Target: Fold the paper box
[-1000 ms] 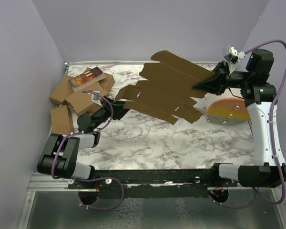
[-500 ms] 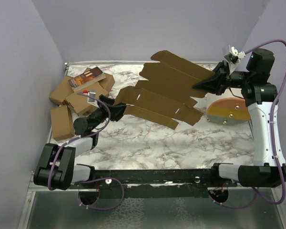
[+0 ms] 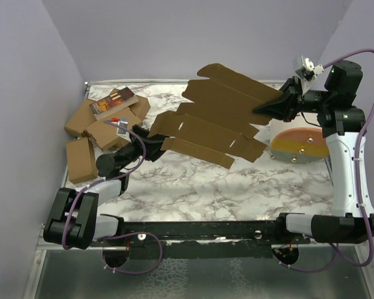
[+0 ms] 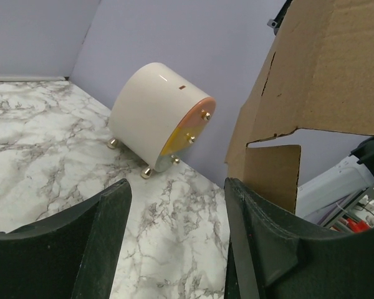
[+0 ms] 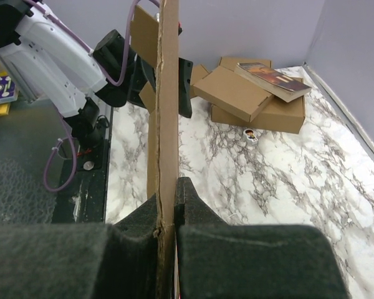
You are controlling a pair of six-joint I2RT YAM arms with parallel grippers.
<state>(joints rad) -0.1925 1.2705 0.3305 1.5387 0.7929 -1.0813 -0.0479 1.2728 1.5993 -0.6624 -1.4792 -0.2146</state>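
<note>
The paper box [image 3: 218, 118] is a flat brown die-cut sheet with flaps, held in the air over the table's middle. My right gripper [image 3: 265, 109] is shut on its right edge; in the right wrist view the sheet [image 5: 165, 99] stands edge-on between the fingers [image 5: 193, 215]. My left gripper [image 3: 156, 144] is open at the sheet's lower left end, under its flaps. In the left wrist view a flap [image 4: 324, 75] hangs above and beside the right finger [image 4: 268, 243], and nothing lies between the jaws.
A heap of several brown cartons [image 3: 103, 128] with a book on top lies at the back left, also in the right wrist view [image 5: 255, 93]. A white cylinder with an orange rim [image 3: 296, 142] lies on its side at the right, under the right arm, also in the left wrist view [image 4: 156, 118].
My left arm has risen and drawn back slightly at the sheet's lower left end. The right gripper has lifted the sheet slightly, keeping its hold.
</note>
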